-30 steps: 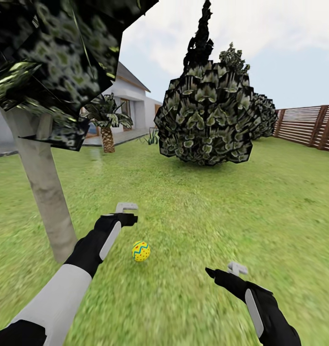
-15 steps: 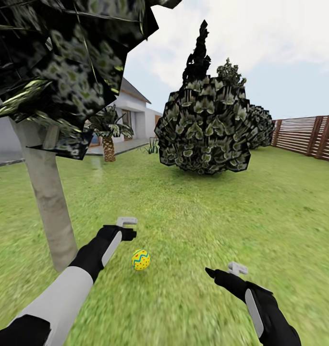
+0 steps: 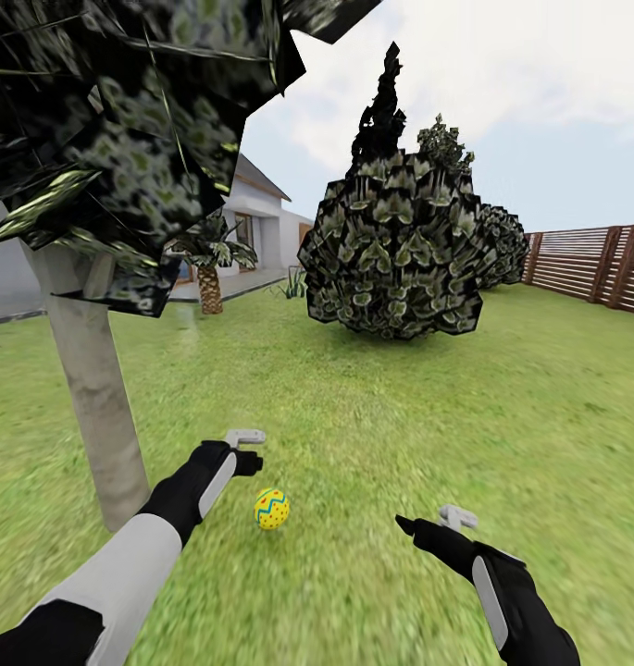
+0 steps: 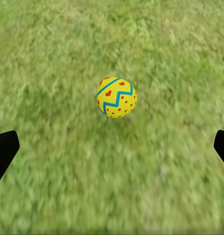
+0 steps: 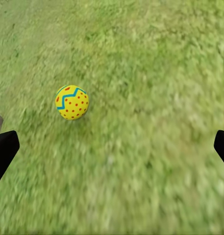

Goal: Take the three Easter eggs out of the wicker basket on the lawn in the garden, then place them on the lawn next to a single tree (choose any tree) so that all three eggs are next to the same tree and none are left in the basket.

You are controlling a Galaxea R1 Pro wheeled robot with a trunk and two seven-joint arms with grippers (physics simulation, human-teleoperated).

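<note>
While both arms hang low over the lawn [image 3: 372, 407], one Easter egg [image 3: 271, 509] lies on the grass between them, not far from the pale grey trunk of the tree [image 3: 99, 407]. It is yellow, with a blue zigzag and red dots and hearts. I count one egg here — the task has three.

The left gripper [image 3: 245, 449] is the nearer one. The egg lies just in front of it and a little toward the robot's middle, down on the ground. From the left wrist camera the egg [image 4: 116, 97] sits almost straight ahead, between the two dark fingertips [image 4: 4, 149] at the sides. Those tips stand far apart, so the left gripper is wide open and holds nothing. The egg is not touching it.

The right gripper [image 3: 437, 520] is farther off, out on the other side. Its wrist camera sees the egg [image 5: 72, 102] off to one side, not straight ahead. Its fingertips [image 5: 4, 149] stand far apart too, so it is open and empty.

The egg's long way seems to tilt a bit, neither flat nor fully upright — it is hard to be sure, since it looks almost round.

I count one grey-trunk tree close by, one big dark bushy tree [image 3: 400, 250] farther back, one small palm [image 3: 208, 259] by the white house [image 3: 252, 208], and a brown fence [image 3: 594, 254].
</note>
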